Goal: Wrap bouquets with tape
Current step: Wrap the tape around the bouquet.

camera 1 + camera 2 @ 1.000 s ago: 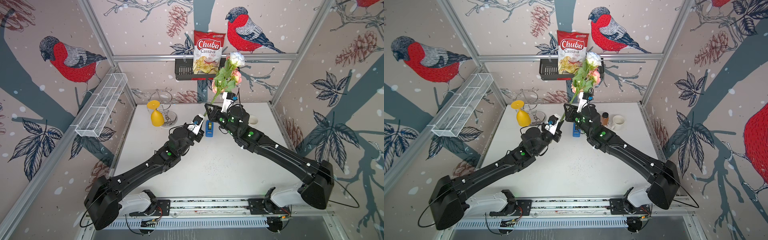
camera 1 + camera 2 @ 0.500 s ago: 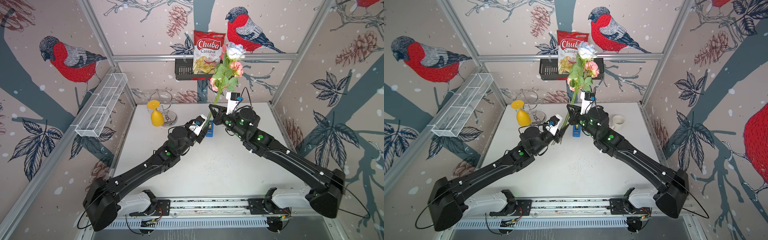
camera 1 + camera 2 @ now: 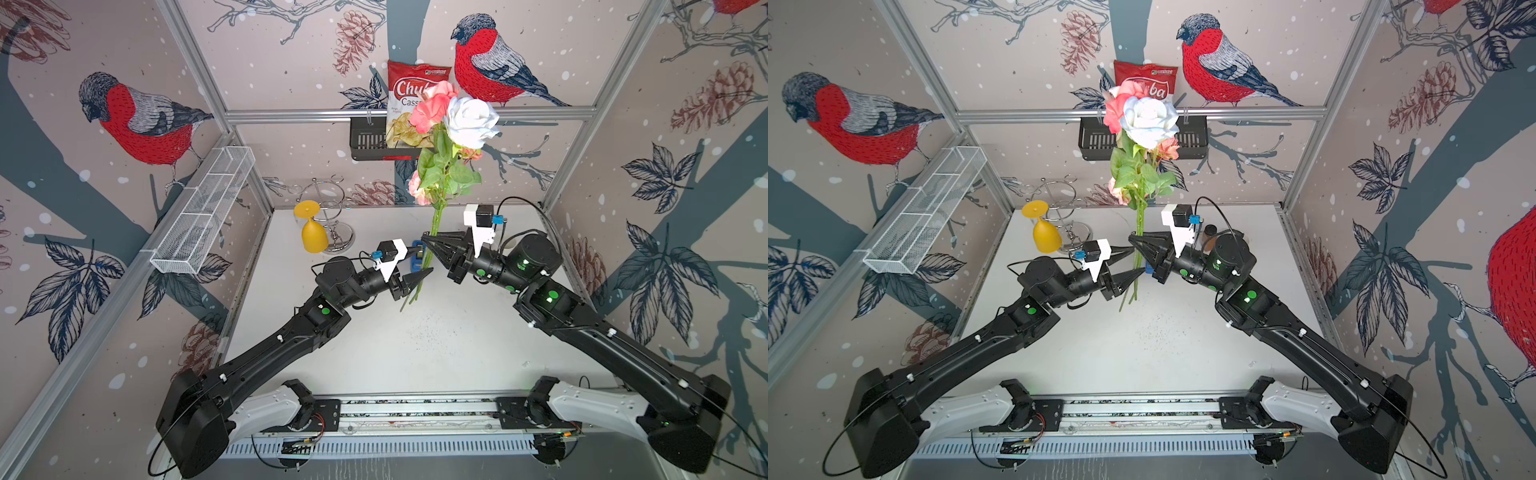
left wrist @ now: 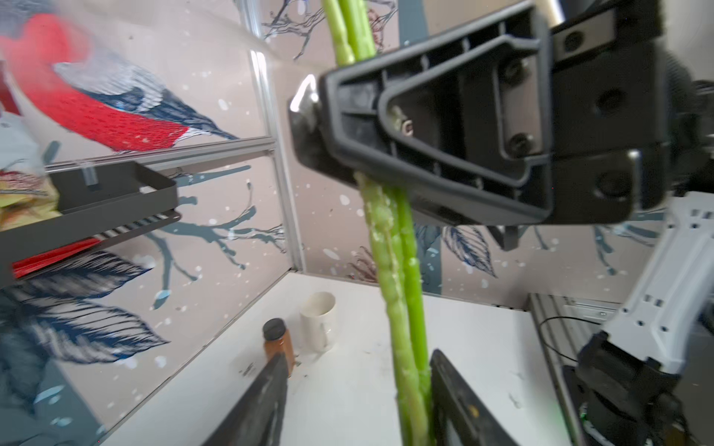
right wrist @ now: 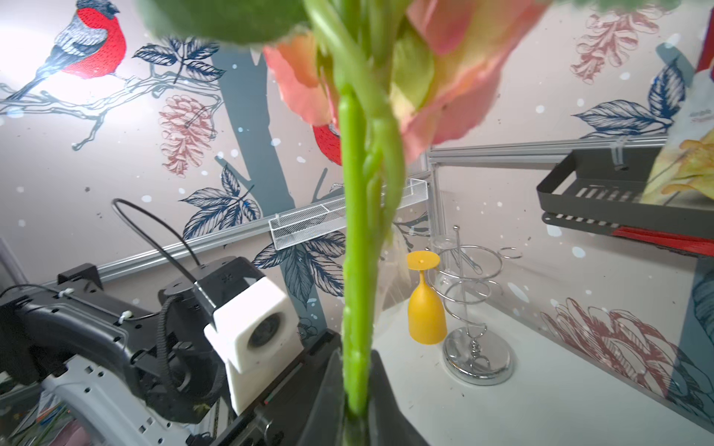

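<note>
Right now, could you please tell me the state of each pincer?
Left pincer: open, its fingers either side of the bouquet stems, not clamping them.
Right pincer: closed on the stems, holding the bouquet up.

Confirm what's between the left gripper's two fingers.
The bouquet stems, close against one finger with a clear gap to the other. The left wrist view shows it; the left gripper is open around them.
</note>
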`<state>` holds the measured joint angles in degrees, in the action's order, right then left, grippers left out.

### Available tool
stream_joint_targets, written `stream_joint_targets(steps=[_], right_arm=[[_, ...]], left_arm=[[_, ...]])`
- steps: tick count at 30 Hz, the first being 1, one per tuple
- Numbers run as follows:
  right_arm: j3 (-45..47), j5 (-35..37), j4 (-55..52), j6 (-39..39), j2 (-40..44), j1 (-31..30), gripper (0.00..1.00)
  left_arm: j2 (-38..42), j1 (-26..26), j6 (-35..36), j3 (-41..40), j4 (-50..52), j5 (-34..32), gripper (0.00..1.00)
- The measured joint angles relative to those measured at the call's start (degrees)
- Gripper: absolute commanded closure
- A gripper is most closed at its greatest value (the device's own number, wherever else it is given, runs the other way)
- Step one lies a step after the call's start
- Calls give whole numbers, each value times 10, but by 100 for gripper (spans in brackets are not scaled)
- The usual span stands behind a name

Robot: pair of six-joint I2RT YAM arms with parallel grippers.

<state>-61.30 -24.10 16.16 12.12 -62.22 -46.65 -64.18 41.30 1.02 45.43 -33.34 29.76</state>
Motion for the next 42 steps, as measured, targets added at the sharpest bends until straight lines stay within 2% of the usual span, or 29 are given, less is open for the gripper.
stream_joint_targets(steps=[6, 9, 10, 11, 13, 16, 17, 22, 28, 42], right_arm=[[-3, -20, 12, -15, -9, -2, 100], [-5, -13, 17, -19, -11, -5, 100], [-5, -6, 18, -21, -12, -6, 94], [-5, 4, 19, -28, -14, -8, 81], [-5, 31, 25, -27, -19, -10, 74], [-9, 103, 30, -23, -32, -14, 42], [-13, 134, 27, -14, -38, -14, 40], [-22, 253, 23, 8, -58, -16, 39], [-52, 299, 22, 32, -87, -15, 40], [-89, 294, 11, 59, -146, -27, 42]], left_arm=[[-15, 0, -54, -3, -40, 47, 100], [-21, -2, -68, -3, -55, 50, 100], [-23, -2, -69, -3, -56, 46, 100], [-23, -2, -70, -2, -55, 40, 100], [-24, 0, -70, -2, -53, 15, 100], [-24, 10, -58, -2, -46, -47, 100], [-25, 15, -52, 0, -40, -77, 100], [-31, 28, -21, 3, -14, -226, 100], [-31, 31, -9, 2, -7, -325, 100], [-47, 35, 9, 2, -11, -383, 100]])
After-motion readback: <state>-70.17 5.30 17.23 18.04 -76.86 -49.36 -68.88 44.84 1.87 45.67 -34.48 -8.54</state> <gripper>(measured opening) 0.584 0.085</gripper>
